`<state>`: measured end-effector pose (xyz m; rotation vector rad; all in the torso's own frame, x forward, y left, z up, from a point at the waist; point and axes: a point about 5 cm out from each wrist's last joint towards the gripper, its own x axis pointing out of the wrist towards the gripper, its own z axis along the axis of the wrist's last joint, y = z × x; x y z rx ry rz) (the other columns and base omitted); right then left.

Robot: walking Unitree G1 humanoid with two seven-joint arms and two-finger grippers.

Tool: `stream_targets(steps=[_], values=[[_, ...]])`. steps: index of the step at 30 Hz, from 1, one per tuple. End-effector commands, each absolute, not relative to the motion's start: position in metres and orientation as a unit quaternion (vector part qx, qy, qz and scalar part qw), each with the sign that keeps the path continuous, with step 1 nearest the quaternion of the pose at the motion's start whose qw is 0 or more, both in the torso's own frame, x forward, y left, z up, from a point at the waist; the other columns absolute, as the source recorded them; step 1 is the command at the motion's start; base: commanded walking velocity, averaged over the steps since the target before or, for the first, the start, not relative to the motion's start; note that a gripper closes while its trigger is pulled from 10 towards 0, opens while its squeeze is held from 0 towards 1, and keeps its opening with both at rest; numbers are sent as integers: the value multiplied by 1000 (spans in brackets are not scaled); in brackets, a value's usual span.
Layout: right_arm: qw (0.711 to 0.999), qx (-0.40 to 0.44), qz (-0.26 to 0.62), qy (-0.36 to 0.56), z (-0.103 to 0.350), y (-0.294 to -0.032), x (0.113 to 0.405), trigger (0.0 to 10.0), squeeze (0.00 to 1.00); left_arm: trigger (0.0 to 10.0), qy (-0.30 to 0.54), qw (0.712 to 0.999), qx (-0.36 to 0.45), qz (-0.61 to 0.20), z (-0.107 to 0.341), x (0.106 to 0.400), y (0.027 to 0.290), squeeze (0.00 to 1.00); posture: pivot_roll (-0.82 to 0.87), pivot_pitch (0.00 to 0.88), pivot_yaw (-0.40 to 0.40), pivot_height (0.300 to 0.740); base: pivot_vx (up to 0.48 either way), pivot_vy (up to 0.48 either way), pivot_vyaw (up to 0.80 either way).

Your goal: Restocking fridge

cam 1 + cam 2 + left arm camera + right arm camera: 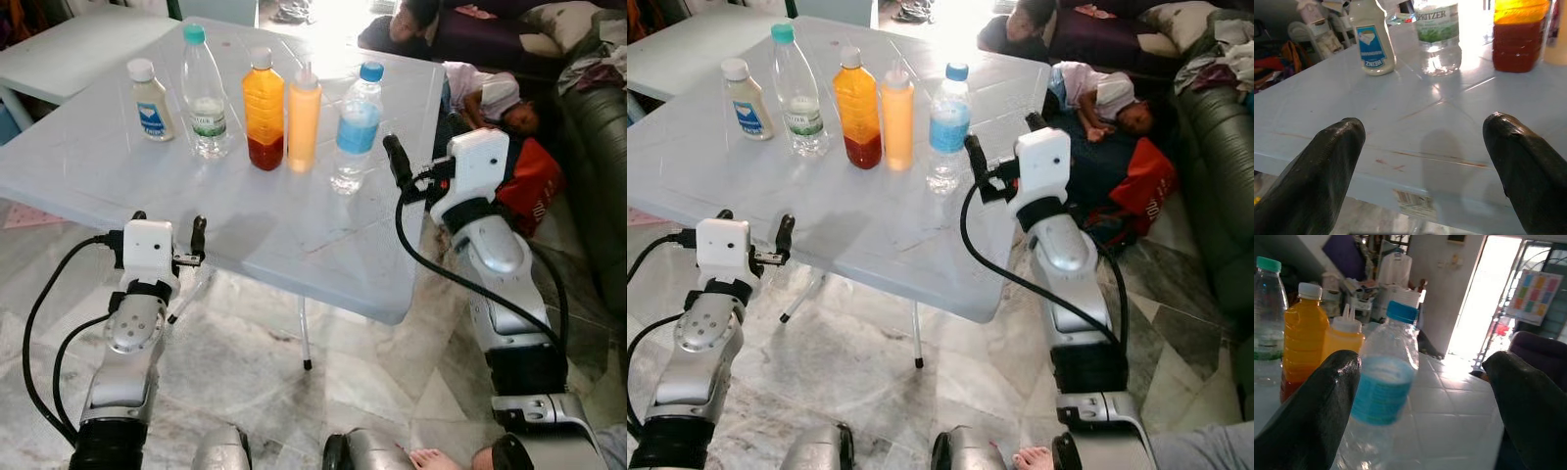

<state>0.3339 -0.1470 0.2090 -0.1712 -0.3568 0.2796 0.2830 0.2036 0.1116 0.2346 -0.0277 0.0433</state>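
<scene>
Several bottles stand in a row on the pale blue table (245, 230): a white sauce bottle (150, 99), a clear water bottle with a green cap (205, 94), an orange juice bottle (264, 111), an orange squeeze bottle (304, 117) and a water bottle with a blue cap and label (357, 127). My right gripper (400, 166) hovers just right of the blue-label bottle (1385, 382), open, with the bottle in front of its left finger. My left gripper (168, 223) is open at the table's near edge, holding nothing, facing the white bottle (1373, 44) and the green-cap bottle (1439, 34).
Two people (490, 93) lie on the floor beyond the table's right corner, next to a red bag (534, 186). A dark sofa (598, 147) runs along the right. A second pale table (69, 49) stands at the back left. Marble floor lies under the table.
</scene>
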Motion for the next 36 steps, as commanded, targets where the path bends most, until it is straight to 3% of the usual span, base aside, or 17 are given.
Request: stream_targets(steps=[1,21,36], values=[[970,-76,152,-176,213,-141,338,10000,0,10000,-15,991,135,20,116,281,209,0,39,145,-11,740,0,0,0],[959,-64,185,-207,258,-125,363,10000,0,10000,-5,986,168,11,124,279,224,0,79,165,33,740,0,0,0],[964,11,195,-180,286,-127,392,10000,0,10000,6,986,165,-1,120,278,223,0,80,165,24,740,0,0,0]])
